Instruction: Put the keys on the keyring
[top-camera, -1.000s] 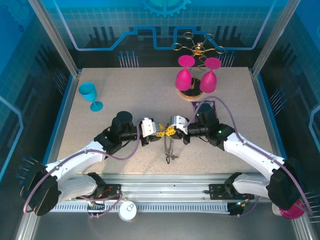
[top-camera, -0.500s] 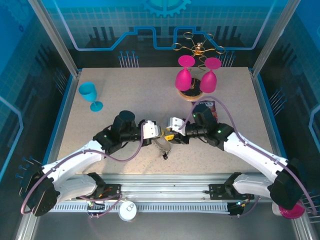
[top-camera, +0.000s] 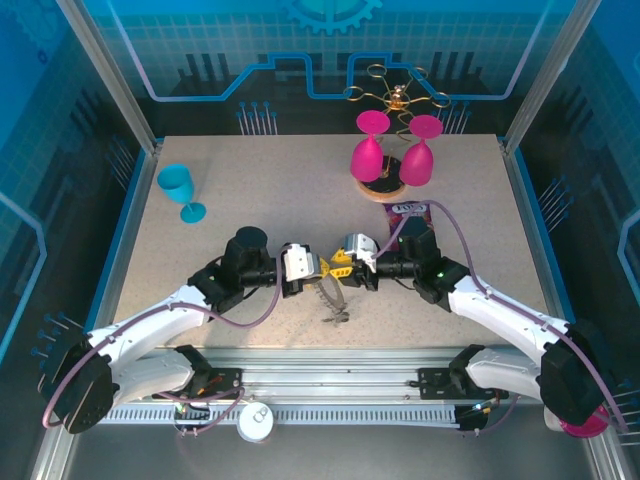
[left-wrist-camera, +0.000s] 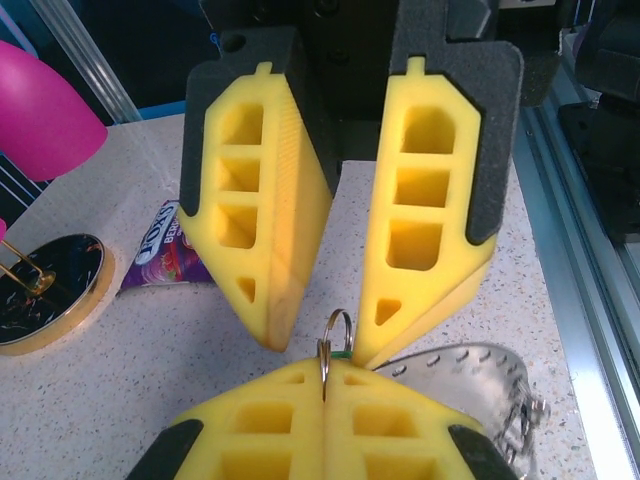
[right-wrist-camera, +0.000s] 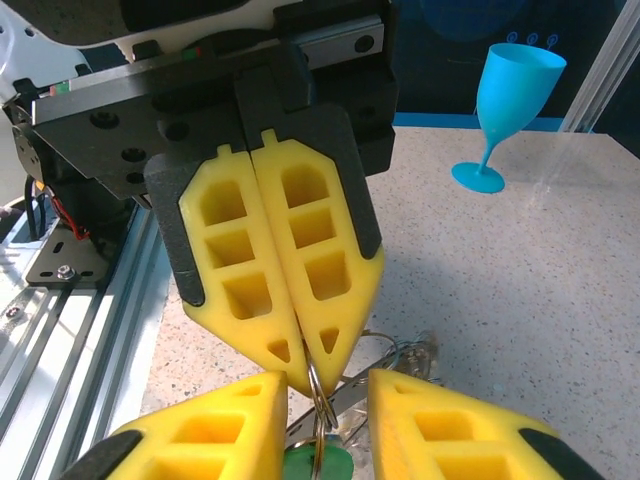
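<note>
The left gripper (left-wrist-camera: 325, 378) had just closed its jaws on the green key's (right-wrist-camera: 319, 467) small ring (left-wrist-camera: 335, 333). The right gripper's (right-wrist-camera: 326, 381) jaws were spread around it. The keyring (left-wrist-camera: 468, 372) had swung lower, so the key looked not yet on.

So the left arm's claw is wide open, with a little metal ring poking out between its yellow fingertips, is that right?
Not quite. The left gripper is shut, its yellow fingers pressed together, with the little metal ring poking out between their tips. The right wrist view shows it.
</note>
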